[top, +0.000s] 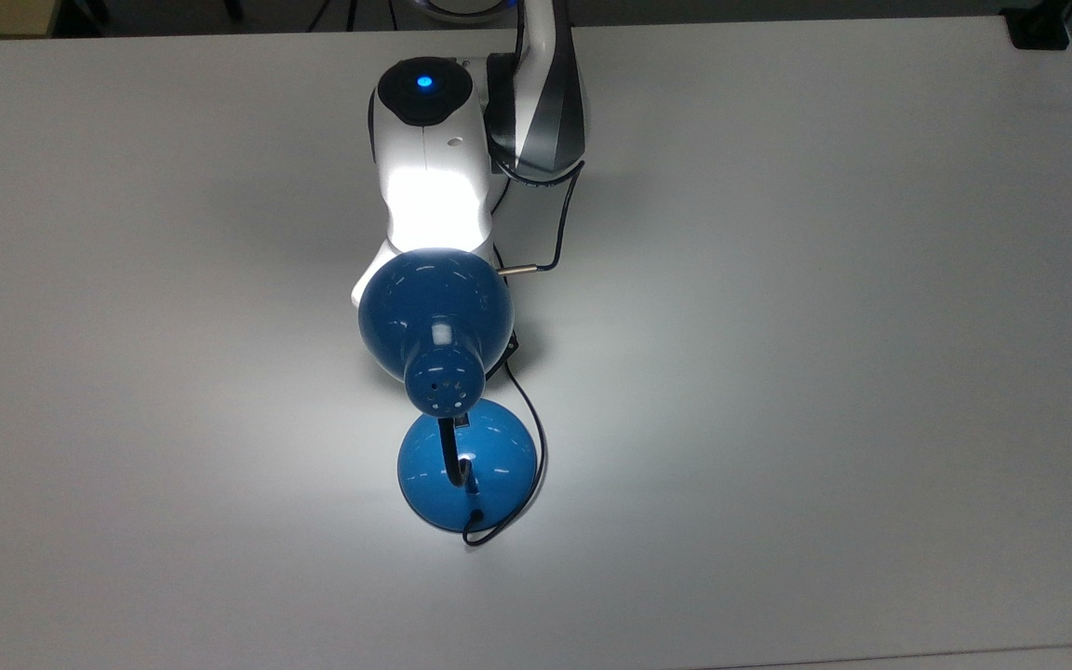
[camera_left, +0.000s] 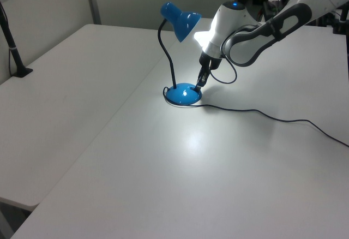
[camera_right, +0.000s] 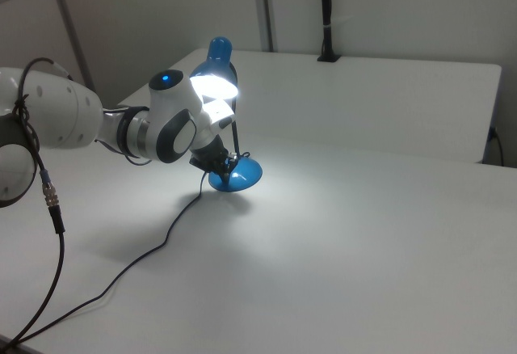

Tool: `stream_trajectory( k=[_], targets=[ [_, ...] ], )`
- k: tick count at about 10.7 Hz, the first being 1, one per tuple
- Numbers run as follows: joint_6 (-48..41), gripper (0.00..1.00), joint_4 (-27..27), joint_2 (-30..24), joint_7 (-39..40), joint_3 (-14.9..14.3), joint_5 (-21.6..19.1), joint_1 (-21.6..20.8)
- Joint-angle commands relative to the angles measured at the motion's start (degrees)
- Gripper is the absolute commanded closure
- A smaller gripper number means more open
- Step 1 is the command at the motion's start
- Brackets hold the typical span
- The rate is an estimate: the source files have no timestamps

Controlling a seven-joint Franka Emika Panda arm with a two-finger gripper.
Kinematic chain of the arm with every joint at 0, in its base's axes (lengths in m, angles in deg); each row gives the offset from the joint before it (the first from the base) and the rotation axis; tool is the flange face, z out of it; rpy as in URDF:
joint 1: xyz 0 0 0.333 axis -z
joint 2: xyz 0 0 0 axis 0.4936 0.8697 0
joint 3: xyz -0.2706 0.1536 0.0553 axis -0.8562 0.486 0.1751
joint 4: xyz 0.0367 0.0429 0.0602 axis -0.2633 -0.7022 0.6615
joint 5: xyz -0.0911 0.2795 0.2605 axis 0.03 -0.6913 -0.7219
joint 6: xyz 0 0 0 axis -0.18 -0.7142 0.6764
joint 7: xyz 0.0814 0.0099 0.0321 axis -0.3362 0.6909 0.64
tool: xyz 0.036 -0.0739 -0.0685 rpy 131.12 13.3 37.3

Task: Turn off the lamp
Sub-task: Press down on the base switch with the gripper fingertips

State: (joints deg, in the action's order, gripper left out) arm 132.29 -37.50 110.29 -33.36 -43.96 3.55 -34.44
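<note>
The blue lamp is lit, and a bright patch of light falls on the white table around it. Its dome shade point(top: 434, 312) point(camera_left: 180, 18) point(camera_right: 218, 67) leans over the arm's white wrist point(top: 429, 177). The round blue base point(top: 499, 465) point(camera_left: 182, 94) point(camera_right: 242, 174) sits under the bent black neck point(camera_left: 169, 59). My gripper point(camera_left: 198, 84) point(camera_right: 227, 162) points down with its dark tip on the base's rim, at the left view's right side. The tip looks like a single narrow point, shut and holding nothing. In the top view the shade hides the gripper.
The lamp's thin black cord point(camera_left: 283, 119) point(camera_right: 137, 265) trails across the table from the base. A black post point(camera_left: 13, 53) point(camera_right: 327, 14) is clamped to the far table, and a black clamp point(top: 1038, 33) sits at the top view's upper right corner.
</note>
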Motion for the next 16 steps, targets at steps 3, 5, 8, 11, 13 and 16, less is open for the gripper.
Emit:
stream_trajectory(
  k=[3,5,8,11,13,16],
  targets=[
    [1.09,1.00,-0.32,-3.55,0.01,-0.27,0.04,0.46],
    [1.26,1.00,-0.06,-3.14,-0.34,-0.27,-0.23,0.46],
    [1.52,1.00,0.38,-1.56,-0.25,-0.27,-0.93,-0.32],
    [1.61,1.00,1.70,-0.06,-0.25,-0.27,-0.85,-0.50],
    [1.61,1.00,1.70,0.12,-0.17,-0.27,-0.67,-0.50],
    [1.61,1.00,1.70,1.08,-0.08,-0.27,-0.06,-0.50]
  ],
)
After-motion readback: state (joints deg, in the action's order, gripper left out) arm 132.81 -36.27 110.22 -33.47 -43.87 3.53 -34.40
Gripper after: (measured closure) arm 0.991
